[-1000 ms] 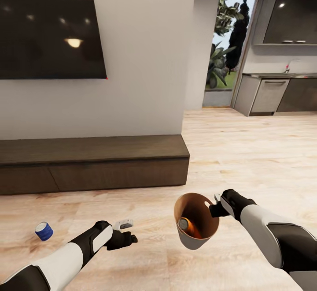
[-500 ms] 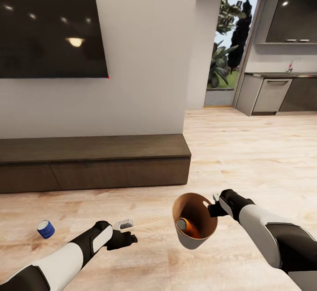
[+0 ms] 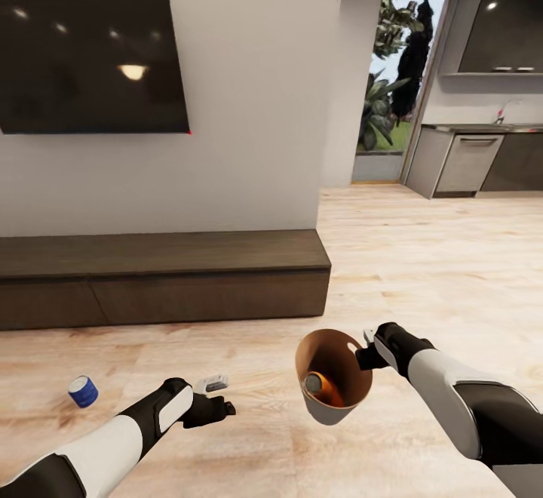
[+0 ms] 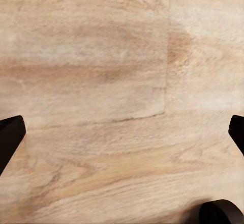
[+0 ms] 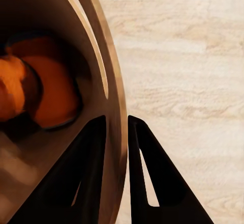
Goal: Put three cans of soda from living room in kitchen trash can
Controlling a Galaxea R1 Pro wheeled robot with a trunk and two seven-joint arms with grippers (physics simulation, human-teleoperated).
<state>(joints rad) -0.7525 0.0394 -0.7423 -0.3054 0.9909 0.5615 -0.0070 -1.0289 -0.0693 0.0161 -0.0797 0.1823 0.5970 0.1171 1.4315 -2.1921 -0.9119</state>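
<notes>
A: Where do you stand? Your right gripper (image 3: 367, 347) is clamped on the rim of the trash can (image 3: 332, 407), which you hold tilted above the wood floor (image 3: 422, 272) of the living room. Orange cans (image 3: 320, 388) lie inside it; the blue can (image 3: 83, 391) sits on the floor, well apart from your left gripper (image 3: 219, 396), whose jaws are spread wide and empty.

B: What could go wrong?

A: The trash can hangs from a single pinch on its wall. A sharp turn of the base or wrist may, in my judgement, swing it, slip the rim, or roll the orange cans out of the tilted mouth.

B: What does each view add?

A: Your right wrist view shows one finger inside the wall and one outside, plus orange (image 5: 48, 89) at the bottom. The head view alone places the blue can, the low cabinet (image 3: 158, 279), the TV (image 3: 90, 64) and the kitchen (image 3: 483, 143) beyond.
</notes>
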